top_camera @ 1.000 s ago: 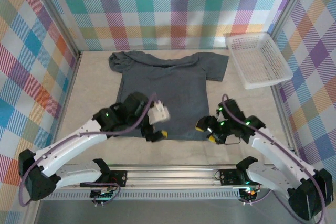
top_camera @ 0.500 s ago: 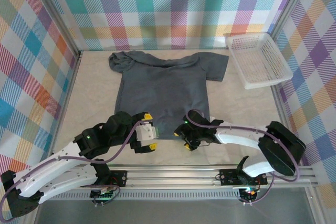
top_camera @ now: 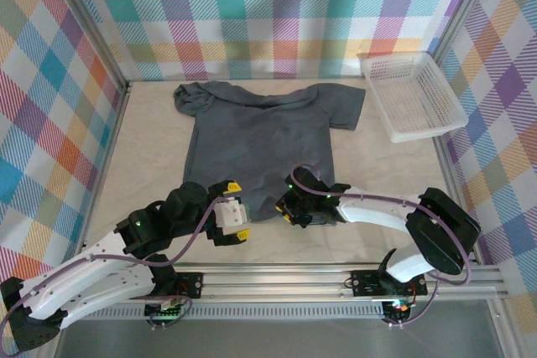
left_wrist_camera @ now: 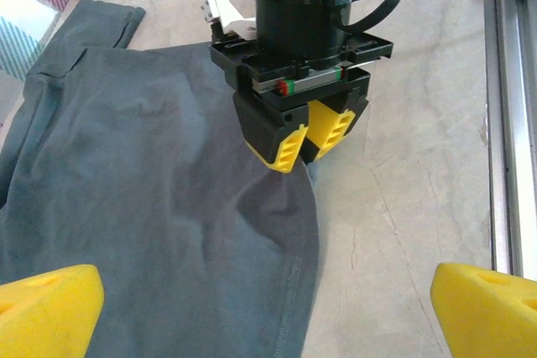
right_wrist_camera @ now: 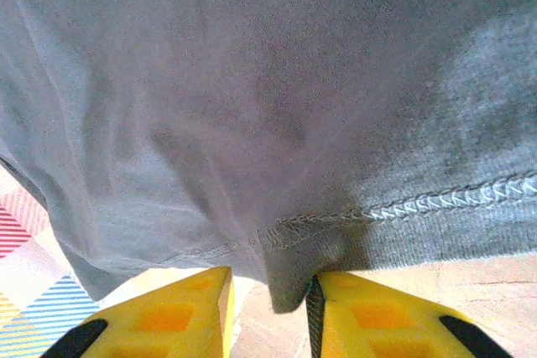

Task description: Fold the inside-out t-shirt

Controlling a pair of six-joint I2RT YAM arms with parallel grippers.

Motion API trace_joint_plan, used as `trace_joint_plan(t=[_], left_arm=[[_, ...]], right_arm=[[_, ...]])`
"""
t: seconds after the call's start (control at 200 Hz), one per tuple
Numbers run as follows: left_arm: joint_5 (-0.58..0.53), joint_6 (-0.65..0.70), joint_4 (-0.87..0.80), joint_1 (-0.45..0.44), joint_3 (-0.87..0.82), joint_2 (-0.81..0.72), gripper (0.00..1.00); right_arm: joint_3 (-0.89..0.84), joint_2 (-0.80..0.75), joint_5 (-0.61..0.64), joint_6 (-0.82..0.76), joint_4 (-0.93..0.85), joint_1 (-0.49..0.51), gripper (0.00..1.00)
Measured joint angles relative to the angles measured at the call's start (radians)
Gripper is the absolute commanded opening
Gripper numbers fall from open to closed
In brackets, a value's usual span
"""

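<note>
**A:** Where's the shirt [top_camera: 264, 136]?

**B:** Flat in the middle of the table [top_camera: 151, 148]. The collar is at 12 o'clock, the hem [right_wrist_camera: 419, 204] at 6, and the sleeves at 10 and 2. The 10 o'clock sleeve is bunched.

**A:** How will it handle?

**B:** My guess is light, soft and limp, so it will sag and trail from whatever point gets lifted. It doesn't look slippery or fragile. I'd take it by the hem at 2 points set well apart, toward the 5 and 7 o'clock corners. The pinch should catch both layers, or 1 may peel away.

**A:** And the right gripper [top_camera: 289, 211]?

**B:** It's down on the hem at about 5 o'clock. Its yellow fingers [right_wrist_camera: 386, 312] stand close together with a small tuck of hem between them. The wrist view shows a sliver of space beside 1 finger, so I can't tell whether the cloth is truly clamped.

**A:** The left gripper [top_camera: 237, 211]?

**B:** Spread as wide as it goes and holding nothing. It hovers at the hem near 6 o'clock, just beside the right one.
</note>
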Motion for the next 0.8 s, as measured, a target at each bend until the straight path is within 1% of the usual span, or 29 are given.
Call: trace_joint_plan(t=[0.035, 0.09, 0.165, 0.205, 0.305, 0.41, 0.55, 0.67, 0.8], left_arm=[[0.0, 0.0, 0.001, 0.0, 0.0, 0.003, 1.0], [0.0, 0.0, 0.004, 0.0, 0.0, 0.01, 1.0], [-0.003, -0.001, 0.016, 0.0, -0.001, 0.023, 1.0], [-0.004, -0.004, 0.025, 0.0, -0.002, 0.031, 1.0], [-0.003, -0.018, 0.052, 0.0, -0.008, 0.061, 1.0], [0.008, -0.061, 0.111, 0.0, -0.031, 0.095, 1.0], [0.011, -0.151, 0.299, -0.002, -0.106, 0.16, 1.0], [-0.044, -0.205, 0.486, -0.016, -0.139, 0.314, 1.0], [-0.175, -0.232, 0.665, -0.021, -0.139, 0.515, 1.0]], right_arm=[[0.003, 0.0, -0.003, -0.009, -0.007, 0.0, 0.38], [0.007, 0.0, -0.005, -0.019, -0.017, 0.0, 0.31], [0.008, 0.0, -0.006, -0.036, -0.027, -0.003, 0.09], [0.008, 0.0, -0.008, -0.048, -0.033, -0.008, 0.0], [0.008, -0.002, -0.008, -0.082, -0.034, -0.034, 0.0], [0.008, -0.033, -0.008, -0.128, -0.034, -0.088, 0.0], [0.018, -0.137, -0.027, -0.223, -0.039, -0.157, 0.0], [0.107, -0.166, -0.047, -0.309, -0.084, -0.173, 0.0], [0.171, -0.18, -0.081, -0.375, -0.098, -0.172, 0.0]])
